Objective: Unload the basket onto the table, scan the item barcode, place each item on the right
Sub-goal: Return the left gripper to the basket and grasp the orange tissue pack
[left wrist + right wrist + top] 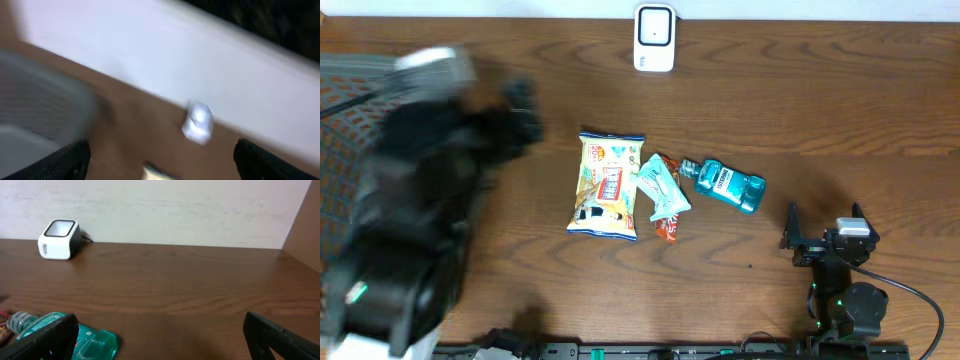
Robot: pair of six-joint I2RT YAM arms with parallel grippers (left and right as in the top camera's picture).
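The items to be scanned lie in a loose row at the middle of the table: a yellow and white printed snack bag on the left, a small pale blue and orange foil packet touching its right edge, and a teal clear plastic mouthwash bottle on its side to the right. They lie flat and unheld, apparently laid out so either arm can pick one. The white box-shaped barcode scanner stands at the far edge, its window facing the near side, so an item would likely have to be lifted and shown to it.

The right gripper rests at the near right, jaws spread and empty. The left gripper, heavily blurred, also shows its fingers wide apart with nothing between them, beside a grey mesh basket.

The dark brown wood-grain table meets a plain white wall at its far edge.
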